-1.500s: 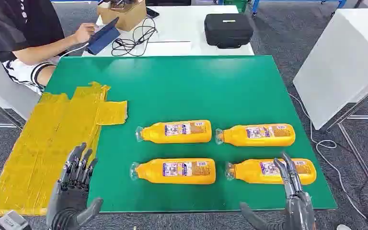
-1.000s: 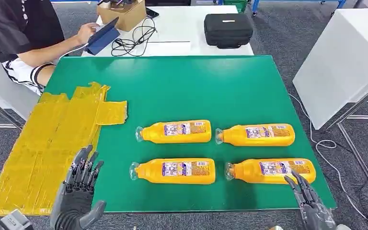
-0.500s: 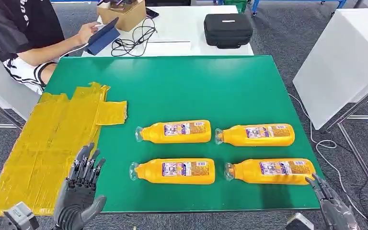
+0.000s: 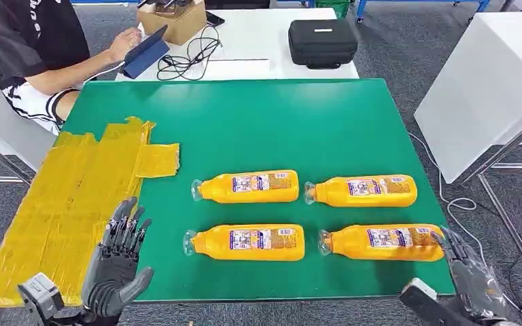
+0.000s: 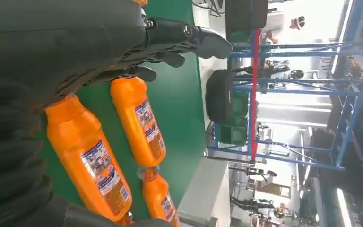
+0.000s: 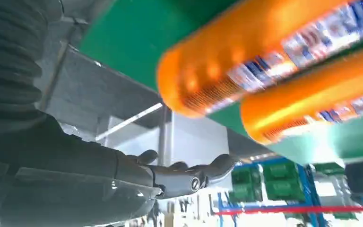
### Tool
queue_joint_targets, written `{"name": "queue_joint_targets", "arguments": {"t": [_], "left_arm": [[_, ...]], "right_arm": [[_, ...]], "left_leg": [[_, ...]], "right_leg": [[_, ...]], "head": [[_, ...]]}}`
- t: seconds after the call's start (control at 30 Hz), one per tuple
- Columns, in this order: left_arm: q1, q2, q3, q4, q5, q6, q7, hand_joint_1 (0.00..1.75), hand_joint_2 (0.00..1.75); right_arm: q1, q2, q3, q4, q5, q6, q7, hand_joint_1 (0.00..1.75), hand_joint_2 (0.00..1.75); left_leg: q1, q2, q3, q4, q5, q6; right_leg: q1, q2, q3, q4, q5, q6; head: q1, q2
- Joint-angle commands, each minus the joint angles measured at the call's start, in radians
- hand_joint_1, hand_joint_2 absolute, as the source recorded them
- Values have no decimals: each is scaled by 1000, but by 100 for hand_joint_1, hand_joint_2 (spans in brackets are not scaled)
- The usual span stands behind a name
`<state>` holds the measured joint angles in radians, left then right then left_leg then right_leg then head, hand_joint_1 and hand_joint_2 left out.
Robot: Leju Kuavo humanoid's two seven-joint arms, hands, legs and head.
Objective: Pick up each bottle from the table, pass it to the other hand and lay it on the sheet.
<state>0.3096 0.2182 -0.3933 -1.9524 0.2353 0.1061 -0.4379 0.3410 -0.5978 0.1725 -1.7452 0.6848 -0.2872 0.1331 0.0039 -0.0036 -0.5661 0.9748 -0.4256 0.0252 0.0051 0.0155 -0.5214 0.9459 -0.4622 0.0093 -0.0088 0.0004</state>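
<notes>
Head view: right hand [image 4: 472, 275] by near-right bottle [image 4: 380, 242], fingers apart, empty; left hand [image 4: 119, 261] likewise. Bottle prob. full, stiff, slick; grip mid-body at label.

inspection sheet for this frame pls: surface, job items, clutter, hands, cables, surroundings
Surface: green table, flat, with a yellow sheet on its left side.
Job's things: four orange bottles lying on their sides in two rows, caps to the left: far left, far right, near left, near right. None on the sheet yet.
Clutter: nothing seen on the green table.
Grippers: left robot hand open at the sheet's edge, holding nothing; right robot hand open by the base of the near right bottle, contact unclear.
Cables: black cable on the white table behind; white cable on the floor.
Surroundings: seated person with tablet, black case, cardboard box.
</notes>
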Motion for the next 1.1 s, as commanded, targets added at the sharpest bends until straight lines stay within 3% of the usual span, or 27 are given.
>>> {"name": "queue_joint_targets", "arguments": {"t": [0.03, 0.23, 0.5, 0.67, 1.1], "left_arm": [[-54, 31, -42, 99, 17, -4, -3, 0, 175], [-82, 23, -39, 123, 26, 0, -11, 0, 175], [-81, 21, -39, 119, 26, 1, -11, 0, 175], [-89, 2, -28, 111, 22, 6, -3, 0, 175], [-53, 17, -50, 106, 23, 3, 0, 0, 175]], "right_arm": [[-150, 50, 70, 110, 32, 20, -10, 0, 175], [-222, 105, 97, 91, 95, 66, 0, 0, 175], [-220, 106, 93, 91, 96, 67, -1, 0, 175], [-273, 151, 97, 102, 138, 136, -27, 0, 175], [-264, 125, 105, 157, 154, 208, 2, 0, 175]], "left_leg": [[1, -1, 6, -3, -1, -1], [0, 1, 3, -2, 0, 0], [1, 0, 4, -2, -1, 0], [0, 1, 1, -1, 0, 0], [1, -2, 4, -1, -1, 0]], "right_leg": [[1, -2, 7, -4, -1, 1], [0, 0, 4, -2, 0, 1], [1, -2, 6, -2, -1, 1], [0, 0, 2, -2, 0, 1], [1, -3, 6, -3, -2, 2]], "head": [[0, 0], [0, 0], [0, 0], [0, 0], [0, 0]]}}
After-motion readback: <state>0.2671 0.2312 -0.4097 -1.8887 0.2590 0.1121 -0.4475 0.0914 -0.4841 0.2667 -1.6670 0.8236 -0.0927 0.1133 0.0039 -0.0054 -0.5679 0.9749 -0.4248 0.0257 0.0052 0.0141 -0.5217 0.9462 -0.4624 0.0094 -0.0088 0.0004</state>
